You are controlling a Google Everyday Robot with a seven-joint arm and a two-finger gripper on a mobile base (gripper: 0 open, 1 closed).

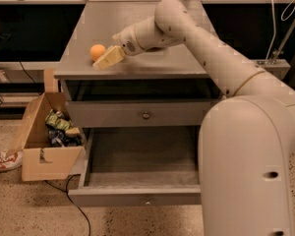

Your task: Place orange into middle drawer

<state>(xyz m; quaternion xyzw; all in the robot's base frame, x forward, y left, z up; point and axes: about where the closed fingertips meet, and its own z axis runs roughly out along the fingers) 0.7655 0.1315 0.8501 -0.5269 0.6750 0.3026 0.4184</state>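
Arm reaches in from the right of the frame, across the grey cabinet top (83,23). The gripper (104,60) sits low over the top's left front area, left of centre in the frame, and angles down toward the lower left. It stands wide open, though it reads as one pale yellow wedge.

The orange (97,51) rests on the cabinet top, just up and left of the gripper. Whether they touch or are a hair apart, I cannot tell. It is not lifted.

The middle drawer (128,196) is pulled fully out at the bottom centre of the frame, with a small pale knob at the centre of its front. The upper drawer (113,113) above it is shut, with a small knob at its centre.

At lower left a cardboard box (44,163) stands open against the cabinet's side, with crumpled packets (59,127) inside; their print is too small to read. A shoe (2,160) shows at the left edge. A black cable (76,208) runs across the speckled floor.
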